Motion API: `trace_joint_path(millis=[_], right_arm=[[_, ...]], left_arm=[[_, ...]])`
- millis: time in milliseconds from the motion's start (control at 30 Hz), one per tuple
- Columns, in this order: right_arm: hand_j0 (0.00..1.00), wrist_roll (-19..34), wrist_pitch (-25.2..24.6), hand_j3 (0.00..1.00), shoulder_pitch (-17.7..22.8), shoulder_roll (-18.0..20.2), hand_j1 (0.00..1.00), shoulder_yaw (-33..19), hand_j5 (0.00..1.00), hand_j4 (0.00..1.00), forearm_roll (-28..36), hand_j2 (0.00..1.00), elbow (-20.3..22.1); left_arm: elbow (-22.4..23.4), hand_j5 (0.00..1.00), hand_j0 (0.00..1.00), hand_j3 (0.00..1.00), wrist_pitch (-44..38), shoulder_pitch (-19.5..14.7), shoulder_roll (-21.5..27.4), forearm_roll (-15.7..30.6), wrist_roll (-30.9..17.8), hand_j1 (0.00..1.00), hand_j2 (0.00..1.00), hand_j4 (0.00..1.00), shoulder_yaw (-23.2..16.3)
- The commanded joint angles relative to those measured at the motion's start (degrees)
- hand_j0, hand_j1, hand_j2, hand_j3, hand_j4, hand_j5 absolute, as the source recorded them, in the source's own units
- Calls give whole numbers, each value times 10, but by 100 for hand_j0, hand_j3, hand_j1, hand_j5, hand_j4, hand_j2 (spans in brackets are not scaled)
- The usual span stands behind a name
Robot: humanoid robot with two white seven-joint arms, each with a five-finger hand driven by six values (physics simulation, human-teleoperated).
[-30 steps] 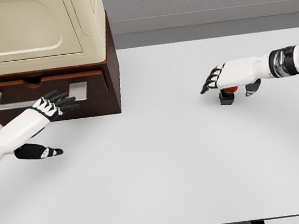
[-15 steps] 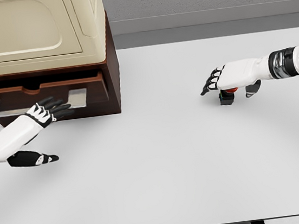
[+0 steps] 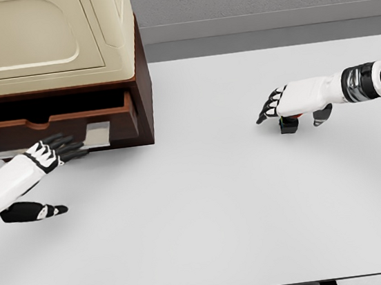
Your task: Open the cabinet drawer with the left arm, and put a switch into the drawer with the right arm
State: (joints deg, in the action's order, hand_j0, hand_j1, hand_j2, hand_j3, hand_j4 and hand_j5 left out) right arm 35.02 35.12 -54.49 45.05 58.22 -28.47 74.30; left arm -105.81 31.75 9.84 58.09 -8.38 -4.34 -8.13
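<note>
From the head view, the left hand lies with its dark fingers hooked over the pale metal handle of the drawer, which stands partly out of the brown cabinet under the cream-coloured top unit. A dark gap shows above the drawer front, so there is some opening, though in my judgement not yet enough to drop anything in comfortably. The fingers look curled on the handle bar; how firmly they grip cannot be told from here.

Across the white worktop, well apart from the cabinet, the right hand hovers low over the switch, a small dark block with a red cap peeking out beneath the palm. The right hand's fingers hang spread and pointing down around it, thumb on the far side; they appear loose, not yet closed on the switch, which sits on the worktop.

To do the pull well, the left arm should draw straight toward the robot, in line with the drawer's travel, keeping the fingers behind the bar so they do not slip off its end. The right hand is best closed on the switch body from both sides before lifting, and held back until the drawer gap is clearly wide enough.
</note>
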Motion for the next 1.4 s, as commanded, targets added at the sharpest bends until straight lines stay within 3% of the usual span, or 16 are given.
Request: trace_joint_path(millis=[0,167,267,367,500,733,833,933,1033,1133,1367], right_arm=[[100,0,-1,100,-1,0,100,-2,100,100,3,100,-2],[100,0,-1,100,0,-1,100,-2,100,100,3,100,-3],[100,0,-1,100,-1,-1,100,-3,100,100,-1,100,-4],[100,0,-1,100,-1,-1,100,-4,100,100,-2,100,-4],[100,0,-1,100,-4,-1,100,-4,100,100,-2,100,-5],[100,0,-1,100,-4,-1,100,-4,100,100,-2,100,-5],[100,0,-1,100,-4,-1,100,-5,100,100,-2,100,-5],[100,0,-1,100,-4,-1,100,-6,100,100,-2,100,-20],[100,0,-1,100,-4,-1,100,-6,100,100,-2,100,-20],[100,0,-1,100,-4,-1,100,-6,100,100,-2,100,-20],[100,0,-1,100,-4,-1,100,-6,100,100,-2,100,-19]], left_arm=[[27,100,100,100,7,1,5,-8,-13,100,100,100,37],[27,100,100,100,17,4,4,-8,-13,100,100,100,51],[27,100,100,100,33,28,4,-8,-13,100,100,100,86],[27,100,100,100,33,35,2,-8,-13,100,100,100,88],[27,100,100,100,33,34,4,-8,-13,100,100,100,105],[25,100,100,100,33,16,3,-8,-13,100,100,100,100],[25,100,100,100,33,0,1,-8,-13,100,100,100,87],[25,100,100,100,33,-34,0,-9,-13,100,100,100,43],[25,100,100,100,33,-40,-1,-11,-13,100,100,100,36],[25,100,100,100,33,-76,-2,-12,-13,100,100,100,-15],[25,100,100,100,33,-75,-5,-13,-13,100,100,100,-24]])
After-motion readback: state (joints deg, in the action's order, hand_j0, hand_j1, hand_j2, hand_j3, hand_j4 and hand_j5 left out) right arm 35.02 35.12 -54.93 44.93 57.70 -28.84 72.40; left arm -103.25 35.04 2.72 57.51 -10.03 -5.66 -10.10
